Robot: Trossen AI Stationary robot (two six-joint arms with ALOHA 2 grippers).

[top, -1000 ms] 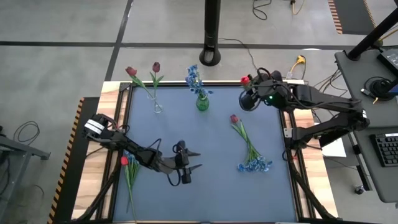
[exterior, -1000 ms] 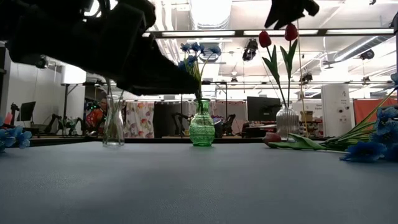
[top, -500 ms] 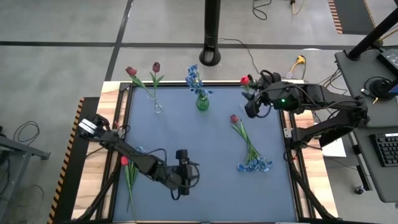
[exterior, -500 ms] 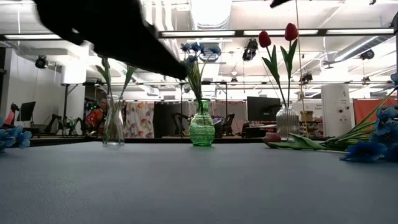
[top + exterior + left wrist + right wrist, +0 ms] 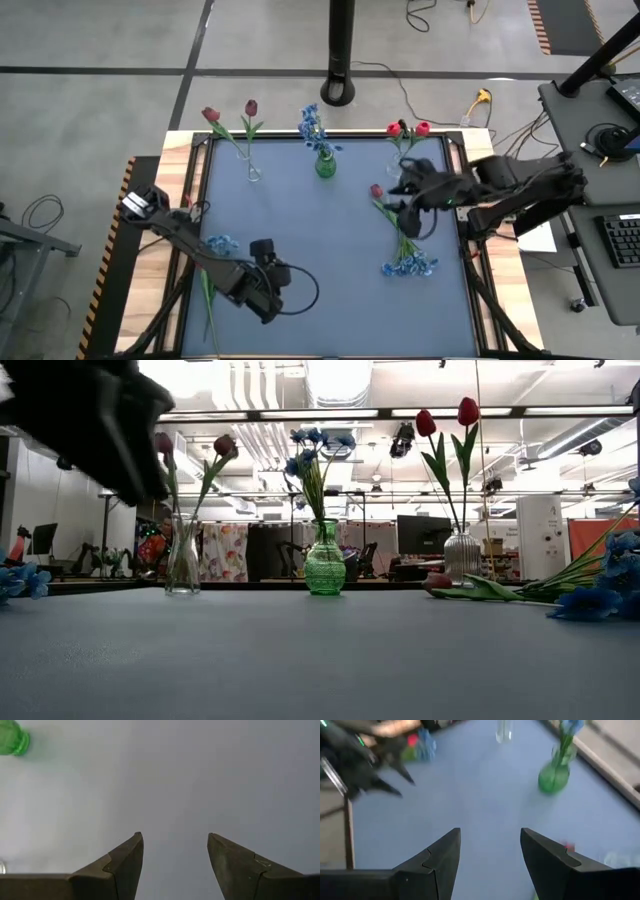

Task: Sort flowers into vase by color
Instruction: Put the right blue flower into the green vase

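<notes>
In the high view, the loose bunch (image 5: pixel 402 240) of one red tulip and blue sprigs lies on the worktop right of the green vase (image 5: pixel 325 165), stems running near to far. The right gripper (image 5: pixel 405 196) hangs open and empty beside its tulip end, far nearer than the left gripper (image 5: pixel 268 285). The left wrist view shows the left gripper open, holding nothing, and the right wrist view shows the right gripper's jaws apart, pointing toward the green vase.

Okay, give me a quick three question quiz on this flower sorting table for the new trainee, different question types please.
1. True or false: the green vase holds blue blossoms.
2. Multiple choice: the loose bundle of flowers lies nearest which gripper? A left gripper B right gripper
3. Fill in: the left gripper's open fingers hold ____.

Key: 1 true; 2 B; 3 nothing.
</notes>
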